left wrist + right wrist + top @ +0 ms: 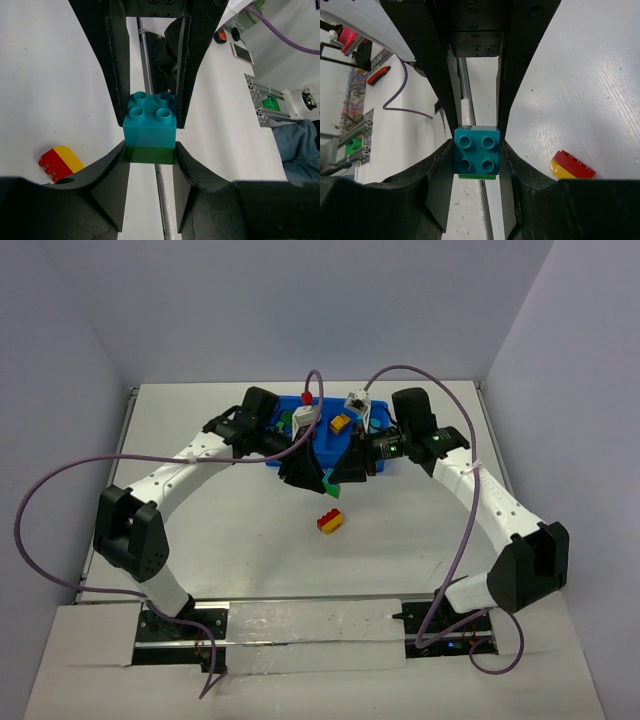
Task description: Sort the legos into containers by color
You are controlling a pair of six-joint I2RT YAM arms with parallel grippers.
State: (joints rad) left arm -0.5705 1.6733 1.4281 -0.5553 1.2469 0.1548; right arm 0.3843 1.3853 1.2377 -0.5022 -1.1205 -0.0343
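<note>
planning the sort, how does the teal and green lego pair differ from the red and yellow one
The teal and green pair is gripped between the left claw and right claw; the red and yellow pair lies loose on the table. The teal and green pair is two square blocks; the red and yellow pair has a rounded edge. Both are two-colour joined pairs outside the blue tray.

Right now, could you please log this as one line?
left gripper: shut on teal-green pair | right gripper: same pair | red-yellow pair: on table
</note>
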